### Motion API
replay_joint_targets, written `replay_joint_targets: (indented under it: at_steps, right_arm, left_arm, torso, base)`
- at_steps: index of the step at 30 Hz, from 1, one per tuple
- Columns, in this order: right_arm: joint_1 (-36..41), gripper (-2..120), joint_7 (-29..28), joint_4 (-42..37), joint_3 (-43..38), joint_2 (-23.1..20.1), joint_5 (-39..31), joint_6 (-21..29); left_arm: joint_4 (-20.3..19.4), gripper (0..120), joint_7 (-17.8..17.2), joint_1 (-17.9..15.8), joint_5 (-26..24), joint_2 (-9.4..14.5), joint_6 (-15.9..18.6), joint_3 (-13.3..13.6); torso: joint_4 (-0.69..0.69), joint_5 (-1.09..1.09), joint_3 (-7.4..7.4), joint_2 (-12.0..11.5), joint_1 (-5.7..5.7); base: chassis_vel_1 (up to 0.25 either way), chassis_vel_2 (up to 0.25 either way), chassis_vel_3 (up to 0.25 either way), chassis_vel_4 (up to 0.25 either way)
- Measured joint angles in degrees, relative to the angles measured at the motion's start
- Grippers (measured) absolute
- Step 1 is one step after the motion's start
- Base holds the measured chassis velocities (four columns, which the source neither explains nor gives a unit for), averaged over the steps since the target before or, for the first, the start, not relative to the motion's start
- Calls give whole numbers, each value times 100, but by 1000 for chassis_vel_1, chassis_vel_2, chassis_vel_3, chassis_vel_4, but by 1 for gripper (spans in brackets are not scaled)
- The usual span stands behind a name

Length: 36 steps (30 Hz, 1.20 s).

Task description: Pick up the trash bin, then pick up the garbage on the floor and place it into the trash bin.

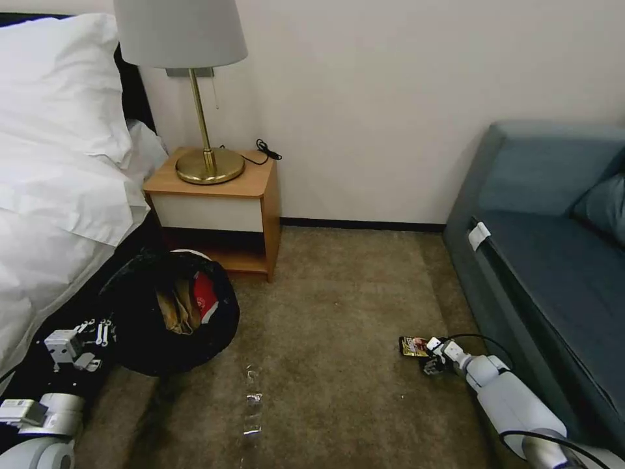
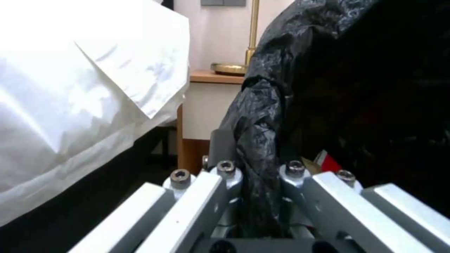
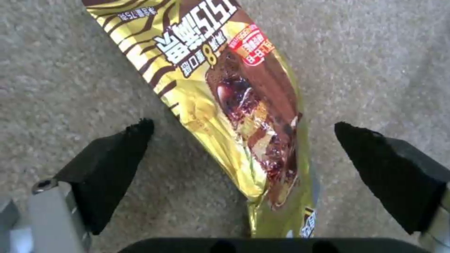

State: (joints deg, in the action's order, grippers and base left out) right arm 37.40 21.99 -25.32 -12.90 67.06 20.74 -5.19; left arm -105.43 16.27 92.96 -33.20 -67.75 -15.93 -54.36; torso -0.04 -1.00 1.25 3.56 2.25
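The trash bin (image 1: 140, 326), lined with a crinkled black bag (image 2: 281, 88), leans with its opening toward me beside the bed. My left gripper (image 1: 97, 331) (image 2: 259, 172) is shut on its bagged rim. Inside the bin lie a crumpled brown paper bag (image 1: 174, 307) and a red-and-white packet (image 1: 206, 296). A clear plastic strip (image 1: 251, 398) lies on the carpet in front of the bin. The dark and gold snack wrapper (image 1: 413, 346) (image 3: 234, 88) lies flat near the sofa. My right gripper (image 1: 432, 360) (image 3: 244, 128) is open low over it, one finger on each side of the wrapper's end.
A wooden nightstand (image 1: 224, 208) with a brass lamp (image 1: 207, 163) stands against the wall behind the bin. The bed with white sheets (image 1: 52, 195) runs along the left, and a grey-blue sofa (image 1: 553, 260) along the right. Brown carpet (image 1: 338, 293) lies open between them.
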Motion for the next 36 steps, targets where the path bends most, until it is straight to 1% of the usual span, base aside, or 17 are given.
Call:
replay_joint_targets:
  at_steps: [3, 4, 6, 8, 9, 11, 13, 14, 19, 20, 21, 23, 27, 28, 34, 35, 36]
  right_arm:
    - [-1, 90, 75, 70, -46, 53, -3, -3]
    - [-1, 90, 75, 70, -46, 53, -3, -3]
    - [13, 78, 155, 78, -56, 99, -30, -5]
    - [20, 74, 178, 78, -57, 110, -38, -6]
    - [33, 66, 209, 78, -57, 115, -62, -7]
    - [37, 62, 222, 78, -57, 114, -78, -8]
    - [47, 51, 249, 79, -57, 90, -108, -9]
    - [47, 51, 249, 79, -57, 90, -108, -9]
    - [71, 36, 294, 81, -75, 51, -135, -11]
    - [91, 28, 296, 72, -82, 38, -157, -12]
    - [91, 28, 296, 72, -82, 38, -157, -12]
    - [132, 14, 288, 4, -81, 13, -196, -12]
    - [164, 6, 281, -50, -69, -16, -220, -11]
    - [175, 0, 258, -96, -68, -41, -244, -10]
    - [310, 0, 216, -408, -46, -219, -277, -2]
    - [356, 0, 193, -494, -42, -303, -274, 3]
    - [397, 0, 192, -577, -37, -354, -273, -25]
  left_arm:
    - [23, 3, 3, 8, -39, 15, -11, -15]
    - [23, 3, 3, 8, -39, 15, -11, -15]
    - [38, 3, 6, -9, -52, 15, -12, -14]
    - [41, 3, 7, -19, -54, 14, -12, -12]
    - [44, 3, 6, -32, -55, 13, -12, -2]
    - [46, 3, 6, -37, -54, 13, -12, 3]
    - [68, 3, 7, -45, -54, 14, -12, 9]
    - [68, 3, 7, -45, -54, 14, -12, 9]
    - [104, 3, 18, -48, -40, 7, -13, 32]
    - [123, 3, 33, -49, -14, 0, -25, 46]
    - [123, 3, 33, -49, -14, 0, -25, 46]
    - [175, 3, 51, -50, 32, -8, -50, 74]
    - [207, 3, 60, -50, 47, -11, -73, 79]
    - [232, 3, 69, -47, 57, -12, -88, 84]
    - [334, 3, 88, -58, 88, -12, -128, 103]
    - [362, 3, 87, -73, 91, -14, -140, 109]
    - [392, 3, 87, -93, 100, -14, -140, 130]
  torso:
    - [-2, -3, -1, 2, -1]
    - [-2, -3, -1, 2, -1]
    - [-3, -4, -1, 3, -1]
    - [-3, -3, 0, 3, -1]
    - [-3, 2, 0, 3, -1]
    - [-2, 4, 1, 2, -1]
    - [2, 16, 2, 0, -1]
    - [2, 16, 2, 0, -1]
    - [6, 20, 4, -2, -1]
    - [6, 22, 5, -3, -1]
    - [6, 22, 5, -3, -1]
    - [7, 25, 7, -5, 0]
    - [8, 28, 8, -6, 1]
    - [10, 32, 8, -8, 1]
    - [10, 34, 10, -10, 4]
    - [8, 15, 9, -10, 4]
    - [-2, 8, 9, -10, 4]
  base:
    - [0, 0, 0, 0]
    - [0, 0, 0, 0]
    - [0, 0, 0, 0]
    - [0, 0, 0, 0]
    - [0, 0, 0, 0]
    - [0, 0, 0, 0]
    - [0, 0, 0, 0]
    - [0, 0, 0, 0]
    - [0, 0, 0, 0]
    - [0, 0, 0, 0]
    - [0, 0, 0, 0]
    - [0, 0, 0, 0]
    - [0, 0, 0, 0]
    - [0, 0, 0, 0]
    - [0, 0, 0, 0]
    - [0, 0, 0, 0]
    - [0, 0, 0, 0]
